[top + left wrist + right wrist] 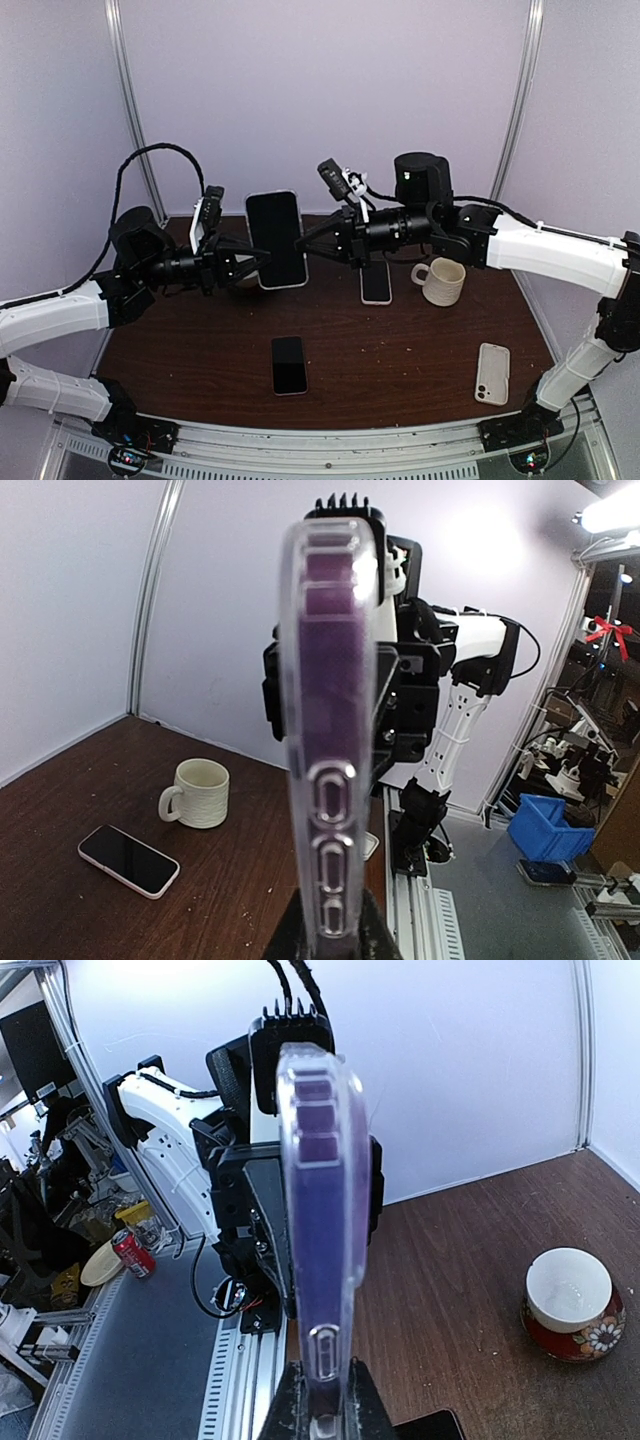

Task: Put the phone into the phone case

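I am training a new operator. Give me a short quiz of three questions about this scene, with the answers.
1. True or false: the left gripper and the right gripper both hold the clear phone case upright above the table.
2. What stands on the table next to the white-edged phone? A) a white mug B) a glass bottle C) a notebook
3. How many phones lie screen-up on the table?
Key: 1 true; 2 A; 3 two, the white-edged phone and the black phone.
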Motion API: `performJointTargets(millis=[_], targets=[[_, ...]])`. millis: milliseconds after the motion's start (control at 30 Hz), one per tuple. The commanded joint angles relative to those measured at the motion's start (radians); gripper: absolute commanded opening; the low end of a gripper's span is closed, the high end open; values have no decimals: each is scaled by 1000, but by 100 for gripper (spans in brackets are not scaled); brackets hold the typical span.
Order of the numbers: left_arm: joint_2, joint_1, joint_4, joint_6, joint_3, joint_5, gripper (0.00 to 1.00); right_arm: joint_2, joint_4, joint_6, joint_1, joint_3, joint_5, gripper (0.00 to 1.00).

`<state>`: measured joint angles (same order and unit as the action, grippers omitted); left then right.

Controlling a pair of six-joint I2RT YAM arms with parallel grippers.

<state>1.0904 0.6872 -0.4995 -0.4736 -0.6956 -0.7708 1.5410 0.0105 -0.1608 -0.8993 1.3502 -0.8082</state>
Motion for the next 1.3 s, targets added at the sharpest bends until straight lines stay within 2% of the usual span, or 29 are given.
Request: performJointTargets(millis=[0,33,100,133,167,233,300,367,433,533,667,833,1033,1167,1267], targets=[[-9,3,-64,25,-12,18,0,-44,-47,-45,3,-14,58,0],[-11,3,-50,30,-13,33,11,-50,-39,-52,7,-16,77,0],[-11,2,12,47,-23,82,56,-54,-19,-73,17,-12,114,0],[-11,3,54,62,-34,116,72,-53,9,-92,25,-8,133,0],[-15,3,110,84,-47,162,81,-47,32,-114,36,-2,153,0],[-28,3,239,138,-82,291,92,-26,95,-162,73,13,209,0],[-46,1,374,188,-115,505,97,14,175,-214,113,33,322,0],[-54,-13,482,198,-136,762,98,81,265,-260,151,69,380,0],[-53,-52,575,190,-151,846,97,172,342,-276,175,129,390,0],[-46,-57,601,190,-157,870,98,298,411,-281,199,228,362,0],[-29,-58,620,182,-163,873,98,438,412,-348,250,319,299,0],[-20,-58,631,184,-169,875,98,552,375,-414,282,353,225,0],[-13,-60,632,178,-170,868,97,612,433,-417,319,356,252,0],[-11,-60,632,174,-171,860,98,655,472,-396,352,367,306,19],[-12,-61,634,174,-173,861,98,704,526,-361,365,413,309,21]])
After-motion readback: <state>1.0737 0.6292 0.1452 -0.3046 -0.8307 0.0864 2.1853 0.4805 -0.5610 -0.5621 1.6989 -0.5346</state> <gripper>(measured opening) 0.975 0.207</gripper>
